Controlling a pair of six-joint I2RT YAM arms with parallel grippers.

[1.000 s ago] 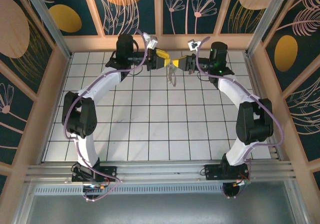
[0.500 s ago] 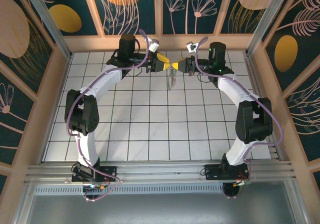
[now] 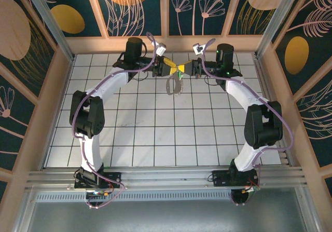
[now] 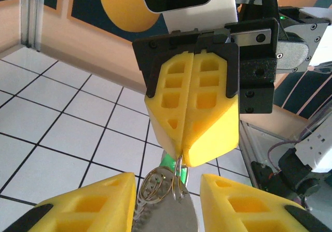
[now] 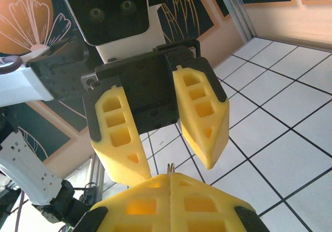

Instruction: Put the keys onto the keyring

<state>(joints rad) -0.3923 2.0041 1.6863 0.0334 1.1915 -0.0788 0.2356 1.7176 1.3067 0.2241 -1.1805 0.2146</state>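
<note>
Yellow foam right fingers [image 4: 207,112] are pressed together and pinch the top wire of the keyring [image 4: 179,172] at their very tips. Your left fingers [image 4: 88,203] stand apart just below, one on each side of the hanging loop. Between them sit a small coiled ring [image 4: 154,186] and a flat grey piece that is part of the strap loop. A bit of green shows behind the wire. I cannot tell whether it is a key head.

From above, the two arms meet tip to tip over the far rows of the tiled worktop [image 3: 155,133], and the loop dangles beneath them.

Watch the pinch. It holds only thin wire at the edge of soft foam, so any sideways tug as you close the left fingers could pull the wire free and drop everything onto the tiles. The loop hangs loose and can swing, so a quick close may catch the wrong part or twist the loop. The fingertips are also near enough to bump each other.
</note>
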